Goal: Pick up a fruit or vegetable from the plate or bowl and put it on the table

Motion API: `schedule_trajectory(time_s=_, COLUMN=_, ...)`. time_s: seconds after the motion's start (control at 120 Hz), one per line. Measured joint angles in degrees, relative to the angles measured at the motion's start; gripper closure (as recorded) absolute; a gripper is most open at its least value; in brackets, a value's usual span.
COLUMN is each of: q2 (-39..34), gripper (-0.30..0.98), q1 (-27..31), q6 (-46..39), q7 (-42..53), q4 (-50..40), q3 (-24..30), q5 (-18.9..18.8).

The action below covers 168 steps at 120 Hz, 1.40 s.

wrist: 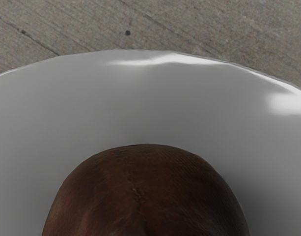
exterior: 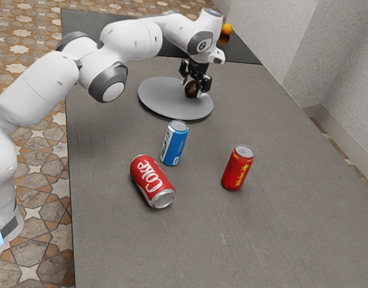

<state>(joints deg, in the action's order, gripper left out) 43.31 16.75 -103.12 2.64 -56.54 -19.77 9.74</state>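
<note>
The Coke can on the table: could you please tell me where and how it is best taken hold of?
I'd come straight down from above and close across the middle of the Coke can, square to its length. It lies on its side, so its rounded body faces up. The upright blue can stands close along one side, so clearance there probably needs care.

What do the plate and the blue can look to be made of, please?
The plate looks like smooth, glossy glazed ceramic or perhaps plastic: it is plain grey with bright, soft-edged highlights near its rim in the wrist view. The blue can appears to be thin metal, probably aluminium, with a printed coating: its lid is bare silvery grey above the coloured side.
</note>
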Motion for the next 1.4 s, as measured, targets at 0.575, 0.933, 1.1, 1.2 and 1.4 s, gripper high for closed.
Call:
schedule_trajectory(time_s=0.575, q2=0.0, gripper=0.39, q1=-0.2, q6=-0.1, q7=-0.3, q4=0.0, q3=0.1, q5=-0.6)
schedule_trajectory(time_s=0.933, q2=-3.9, gripper=0.42, q1=-12.7, q6=1.1, q7=-0.5, q4=0.0, q3=0.3, q5=-0.7)
schedule_trajectory(time_s=1.1, q2=-3.8, gripper=0.4, q1=-14.3, q6=1.1, q7=-0.5, q4=0.1, q3=1.3, q5=-0.6)
schedule_trajectory(time_s=1.2, q2=-3.7, gripper=0.42, q1=-14.3, q6=1.1, q7=-0.5, q4=0.1, q3=1.3, q5=-0.5)
schedule_trajectory(time_s=1.4, q2=-3.7, gripper=0.16, q1=-14.3, q6=0.9, q7=-0.4, q4=0.1, q3=1.4, q5=-0.1)
